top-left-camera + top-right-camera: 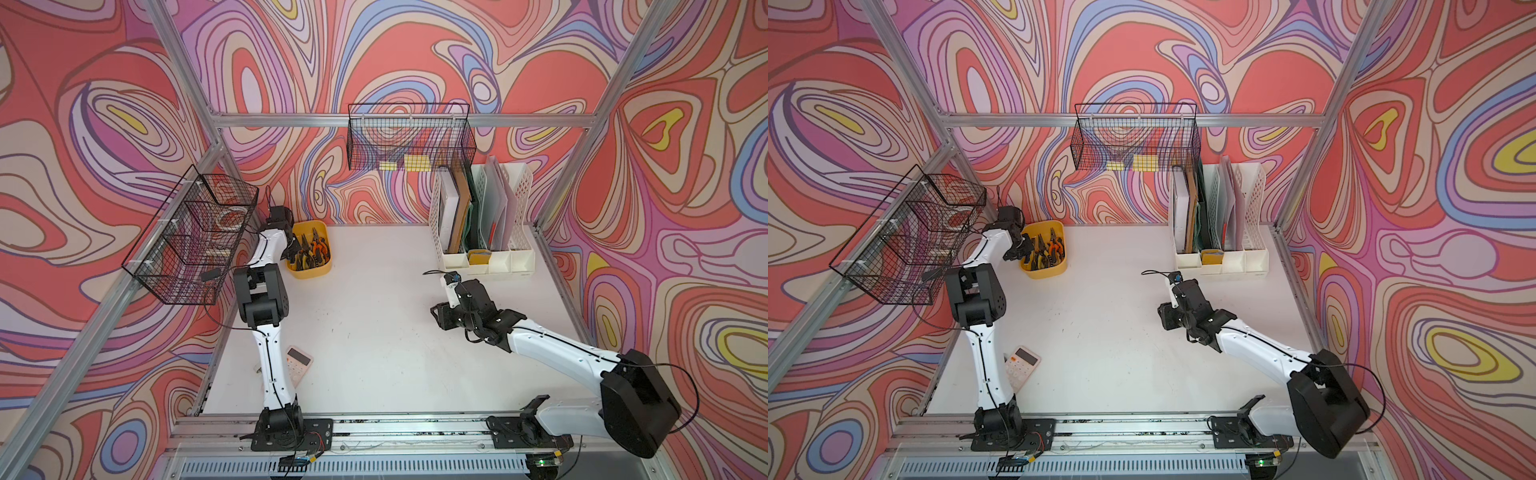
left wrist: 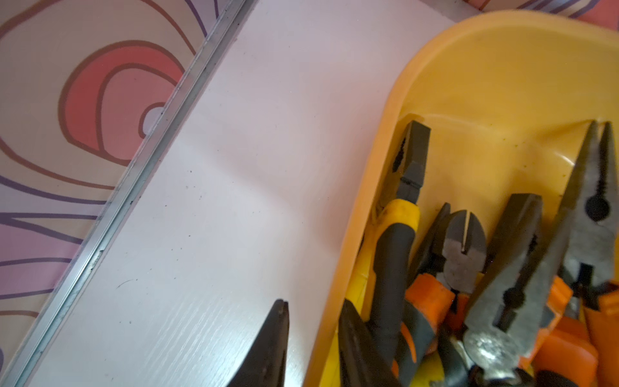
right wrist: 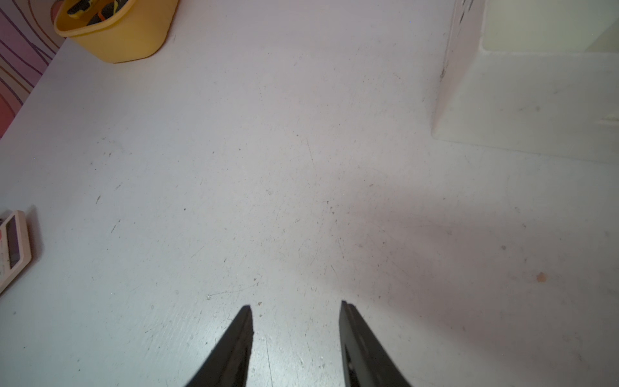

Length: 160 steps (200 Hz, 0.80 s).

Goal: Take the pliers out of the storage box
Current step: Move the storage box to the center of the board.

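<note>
- In a top view, the pliers (image 1: 312, 249) lie in the storage box (image 1: 311, 272) at the table's (image 1: 374, 332) far left, with my left gripper (image 1: 296, 250) at its rim.
- Left wrist: the jaws are narrow and astride its wall. I can't tell if they grip.
- Right wrist: my right gripper (image 3: 296, 305) is parted and empty.

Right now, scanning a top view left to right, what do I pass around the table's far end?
Wire basket → storage box holding the pliers → file rack.
</note>
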Available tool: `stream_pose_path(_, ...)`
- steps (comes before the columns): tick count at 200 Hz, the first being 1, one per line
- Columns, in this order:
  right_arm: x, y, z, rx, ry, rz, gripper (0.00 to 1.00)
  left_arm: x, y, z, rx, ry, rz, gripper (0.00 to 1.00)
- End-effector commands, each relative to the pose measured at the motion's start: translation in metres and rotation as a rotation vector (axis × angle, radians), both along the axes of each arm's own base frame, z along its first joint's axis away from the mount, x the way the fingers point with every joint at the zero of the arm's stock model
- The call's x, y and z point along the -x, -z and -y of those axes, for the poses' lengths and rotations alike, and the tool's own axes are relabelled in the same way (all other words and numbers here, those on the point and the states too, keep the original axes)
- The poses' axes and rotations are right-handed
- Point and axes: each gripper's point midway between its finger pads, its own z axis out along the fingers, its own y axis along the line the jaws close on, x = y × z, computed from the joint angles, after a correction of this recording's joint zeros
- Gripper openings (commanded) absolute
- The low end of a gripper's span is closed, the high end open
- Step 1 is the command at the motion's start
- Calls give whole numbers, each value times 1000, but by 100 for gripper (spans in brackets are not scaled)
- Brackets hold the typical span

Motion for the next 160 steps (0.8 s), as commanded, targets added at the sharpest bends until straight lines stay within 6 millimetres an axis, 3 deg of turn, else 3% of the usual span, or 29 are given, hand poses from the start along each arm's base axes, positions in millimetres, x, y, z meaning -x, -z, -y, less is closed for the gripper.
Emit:
stream_pose_path(1,-1,-8,-4,-24,10,17,46,3,17,-9,18,10,-45,25)
stream_pose_path(34,0,-9,-3,-31,16,17,46,3,19,-6,36,25,-64,19)
stream_pose_path(55,1,-11,-2,-32,20,19,46,4,24,-3,48,27,-78,0)
stream_pose_path(116,1,-17,4,-27,50,34,44,13,24,5,91,37,-89,0)
stream_pose_path(160,-1,-18,11,-10,98,30,42,29,25,29,160,69,-68,0)
